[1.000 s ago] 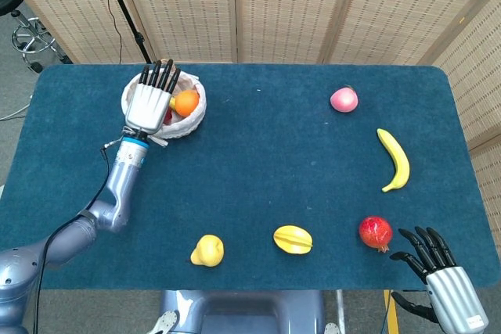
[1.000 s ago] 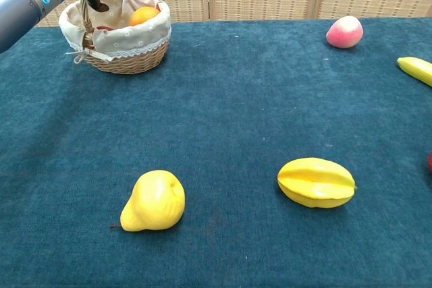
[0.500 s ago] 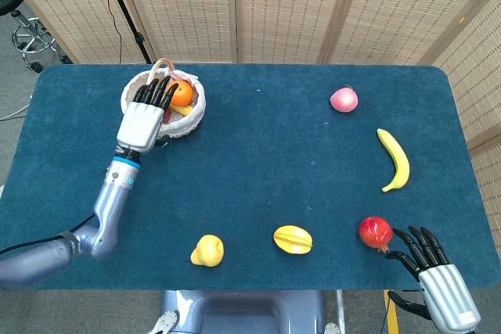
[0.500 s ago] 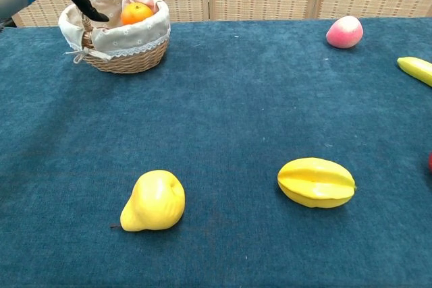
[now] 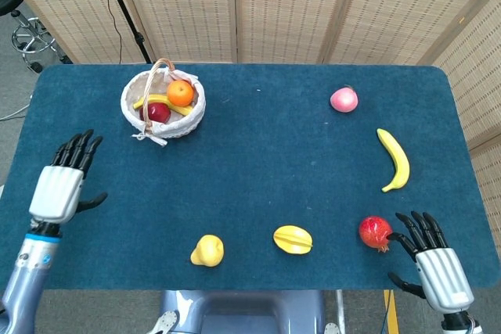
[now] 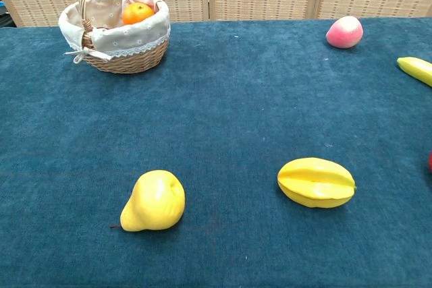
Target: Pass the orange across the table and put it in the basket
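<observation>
The orange [image 5: 181,92] lies inside the cloth-lined wicker basket [image 5: 195,115] at the table's far left, beside a small banana and a red fruit; the chest view shows the orange [image 6: 138,13] above the basket's rim [image 6: 128,44]. My left hand [image 5: 63,181] is open, fingers spread, near the table's left edge, well apart from the basket. At the front right corner my right hand [image 5: 433,260] is open, its fingertips close to a pomegranate [image 5: 375,232]. Neither hand appears in the chest view.
A pink peach [image 5: 344,99] and a banana [image 5: 394,159] lie on the right side. A yellow pear [image 5: 207,250] and a starfruit [image 5: 293,238] sit near the front edge. Woven screens stand behind the table.
My left hand has drawn back from the basket to the table's left edge, leaving the orange inside. The right hand has shifted slightly.
</observation>
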{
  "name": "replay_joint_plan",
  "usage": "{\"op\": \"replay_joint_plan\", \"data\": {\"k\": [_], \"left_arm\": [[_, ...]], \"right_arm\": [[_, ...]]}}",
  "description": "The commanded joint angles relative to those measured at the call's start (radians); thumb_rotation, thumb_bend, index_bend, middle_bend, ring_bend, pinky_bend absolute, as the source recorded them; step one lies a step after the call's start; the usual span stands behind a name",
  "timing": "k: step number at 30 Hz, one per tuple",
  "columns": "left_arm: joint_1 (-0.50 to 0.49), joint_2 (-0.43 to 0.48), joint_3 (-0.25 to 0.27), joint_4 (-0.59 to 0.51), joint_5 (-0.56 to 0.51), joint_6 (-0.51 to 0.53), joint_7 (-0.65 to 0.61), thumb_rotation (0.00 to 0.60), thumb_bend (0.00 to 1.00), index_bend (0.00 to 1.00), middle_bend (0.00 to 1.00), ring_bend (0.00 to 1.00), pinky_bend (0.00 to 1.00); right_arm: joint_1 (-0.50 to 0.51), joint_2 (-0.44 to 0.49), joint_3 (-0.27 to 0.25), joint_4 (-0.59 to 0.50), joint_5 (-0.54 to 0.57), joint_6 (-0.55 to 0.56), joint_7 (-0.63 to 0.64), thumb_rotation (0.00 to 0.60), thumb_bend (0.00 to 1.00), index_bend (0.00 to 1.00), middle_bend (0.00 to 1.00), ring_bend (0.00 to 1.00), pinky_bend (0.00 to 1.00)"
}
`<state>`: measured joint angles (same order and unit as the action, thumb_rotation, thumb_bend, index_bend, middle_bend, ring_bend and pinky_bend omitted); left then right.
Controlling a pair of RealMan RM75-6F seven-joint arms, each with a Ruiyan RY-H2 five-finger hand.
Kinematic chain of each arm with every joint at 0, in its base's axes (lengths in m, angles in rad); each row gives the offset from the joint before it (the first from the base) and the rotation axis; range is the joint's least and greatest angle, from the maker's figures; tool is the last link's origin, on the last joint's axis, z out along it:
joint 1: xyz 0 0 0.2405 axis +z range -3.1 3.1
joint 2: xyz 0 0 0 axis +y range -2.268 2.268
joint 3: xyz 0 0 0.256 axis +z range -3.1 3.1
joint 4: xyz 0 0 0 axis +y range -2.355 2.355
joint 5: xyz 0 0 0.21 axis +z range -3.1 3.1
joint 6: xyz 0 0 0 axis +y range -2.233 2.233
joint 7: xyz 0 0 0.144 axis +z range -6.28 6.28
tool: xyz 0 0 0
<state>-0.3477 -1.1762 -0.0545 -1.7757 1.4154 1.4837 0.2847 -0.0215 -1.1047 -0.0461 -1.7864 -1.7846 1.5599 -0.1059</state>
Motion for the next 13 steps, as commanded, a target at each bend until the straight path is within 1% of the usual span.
{"op": "replay_joint_plan", "data": {"k": [1, 3, 6, 10, 13], "left_arm": [[0.112, 0.042, 0.078, 0.028, 0.088, 0.128, -0.032, 0.6, 0.02, 0.0, 0.0, 0.0, 0.14], [0.158, 0.04, 0.097, 0.057, 0.112, 0.185, -0.016, 0.6, 0.02, 0.0, 0.0, 0.0, 0.14], [0.214, 0.038, 0.122, 0.088, 0.144, 0.24, -0.038, 0.6, 0.02, 0.0, 0.0, 0.0, 0.14], [0.259, 0.045, 0.139, 0.101, 0.161, 0.271, -0.073, 0.6, 0.02, 0.0, 0.0, 0.0, 0.14], [0.287, 0.05, 0.144, 0.098, 0.172, 0.291, -0.07, 0.6, 0.02, 0.0, 0.0, 0.0, 0.14]], "right_arm": [[0.013, -0.007, 0.015, 0.0, 0.012, -0.01, -0.016, 0.6, 0.0, 0.32, 0.11, 0.06, 0.04], [0.021, -0.007, 0.027, -0.007, 0.023, -0.015, -0.025, 0.6, 0.0, 0.32, 0.11, 0.06, 0.04], [0.027, -0.005, 0.037, -0.021, 0.038, -0.016, -0.028, 0.6, 0.0, 0.32, 0.11, 0.06, 0.04], [0.03, -0.004, 0.041, -0.03, 0.048, -0.017, -0.027, 0.6, 0.0, 0.32, 0.11, 0.06, 0.04], [0.03, -0.01, 0.042, -0.031, 0.054, -0.016, -0.035, 0.6, 0.0, 0.32, 0.11, 0.06, 0.04]]}}
